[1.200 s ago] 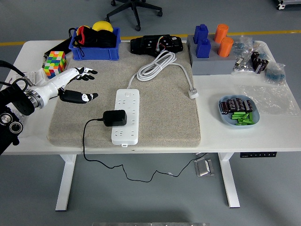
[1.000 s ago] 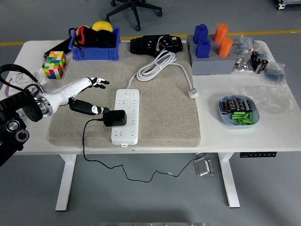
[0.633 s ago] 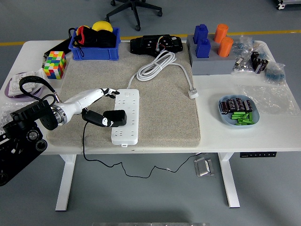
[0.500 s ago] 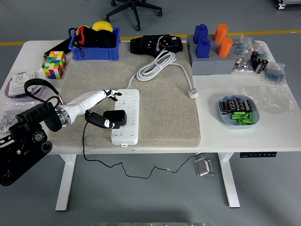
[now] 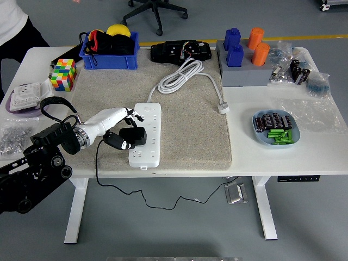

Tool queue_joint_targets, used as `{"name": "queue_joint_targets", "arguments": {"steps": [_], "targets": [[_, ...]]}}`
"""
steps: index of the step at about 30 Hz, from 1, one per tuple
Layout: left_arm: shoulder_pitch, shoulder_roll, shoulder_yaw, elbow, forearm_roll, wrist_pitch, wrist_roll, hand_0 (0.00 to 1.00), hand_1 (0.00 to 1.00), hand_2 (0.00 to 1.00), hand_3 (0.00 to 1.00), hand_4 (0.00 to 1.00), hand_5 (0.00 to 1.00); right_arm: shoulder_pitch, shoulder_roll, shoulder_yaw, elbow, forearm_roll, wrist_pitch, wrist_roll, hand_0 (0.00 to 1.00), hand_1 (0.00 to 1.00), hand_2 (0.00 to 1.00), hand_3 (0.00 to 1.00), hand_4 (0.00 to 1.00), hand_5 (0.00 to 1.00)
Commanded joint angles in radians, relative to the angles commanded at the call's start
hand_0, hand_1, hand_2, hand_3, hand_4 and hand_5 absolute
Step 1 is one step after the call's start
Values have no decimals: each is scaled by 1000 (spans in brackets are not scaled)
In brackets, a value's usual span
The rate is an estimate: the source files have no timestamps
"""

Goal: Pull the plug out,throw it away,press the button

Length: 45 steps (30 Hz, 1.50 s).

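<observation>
A white power strip point(image 5: 146, 133) lies on the beige mat point(image 5: 185, 125) with its white cable coiled at the back. A black plug adapter point(image 5: 133, 136) sits in the strip's lower sockets, and its black cord hangs over the table's front edge. My left hand point(image 5: 124, 129) comes in from the lower left. Its white fingers lie over the top of the adapter and its black thumb is under the adapter's left side, closing around it. The right arm is out of view.
A blue bin point(image 5: 109, 50) with a yellow ball, a colour cube point(image 5: 63, 73) and a black device point(image 5: 181, 51) stand at the back. Blue and orange blocks point(image 5: 244, 46) and a blue dish point(image 5: 274, 129) are on the right. A person point(image 5: 13, 27) stands at the top left.
My left hand has moved right across the mat to the power strip and closed around the black adapter. A person has come into view at the top left.
</observation>
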Motion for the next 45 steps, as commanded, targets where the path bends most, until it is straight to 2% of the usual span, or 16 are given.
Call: {"name": "queue_joint_targets", "arguments": {"steps": [2, 3, 8, 9, 14, 15, 20, 22, 29, 31, 38, 39, 44, 45], "targets": [[-3, -1, 0, 3, -6, 4, 0, 730, 601, 602, 656, 861, 2, 0, 0, -1, 0, 1, 0, 0, 767, 729, 724, 713, 883, 658], [-5, -2, 1, 4, -6, 3, 4, 600, 509, 509, 593, 767, 2, 1, 0, -1, 0, 1, 0, 0, 767, 729, 724, 713, 883, 658], [-10, -7, 8, 14, -13, -2, 18, 600, 509, 509, 593, 767, 2, 3, -1, -3, 2, 2, 0, 0, 767, 729, 724, 713, 883, 658], [-10, -7, 8, 14, -19, -2, 17, 496, 399, 434, 568, 687, 2, 4, -1, -3, 2, 3, 0, 0, 767, 729, 724, 713, 883, 658], [-14, -6, 8, 11, -34, 13, 1, 496, 399, 434, 568, 687, 2, 3, -1, -3, 2, 2, 0, 0, 767, 729, 724, 713, 883, 658], [-14, -6, 8, 10, -37, 16, -2, 471, 315, 344, 534, 618, 2, 3, -1, -3, 2, 2, 0, 0, 767, 729, 724, 713, 883, 658], [-14, -5, 6, 3, -45, 19, -10, 471, 315, 344, 534, 618, 2, 2, -1, -1, 2, 1, -1, 0, 767, 729, 724, 713, 883, 658], [-13, -4, 3, -2, -47, 20, -11, 446, 294, 316, 521, 637, 2, 1, 0, -1, 2, 1, 0, 0, 767, 729, 724, 713, 883, 658], [-15, 4, -58, -29, -69, 32, -27, 452, 302, 322, 518, 638, 2, 3, 1, 0, 1, 1, 0, 0, 767, 729, 724, 713, 883, 658], [-20, 1, -82, -3, -77, 41, -36, 452, 302, 322, 518, 638, 2, 3, 1, 0, 1, 1, 0, 0, 767, 729, 724, 713, 883, 658], [-47, -7, -112, 163, -78, 60, -49, 460, 313, 323, 519, 636, 2, 6, 1, -3, 2, 2, 0, 0, 767, 729, 724, 713, 883, 658], [-48, -10, -117, 185, -76, 63, -51, 515, 367, 381, 569, 650, 2, 6, 0, -4, 1, 2, 0, 0, 767, 729, 724, 713, 883, 658], [-48, -18, -123, 236, -77, 65, -51, 515, 367, 381, 569, 650, 2, 5, -2, -7, -1, 1, 0, 0, 767, 729, 724, 713, 883, 658], [-48, -19, -122, 239, -80, 64, -50, 553, 453, 460, 582, 725, 2, 5, -2, -8, 0, 1, 0, 0, 767, 729, 724, 713, 883, 658]]}}
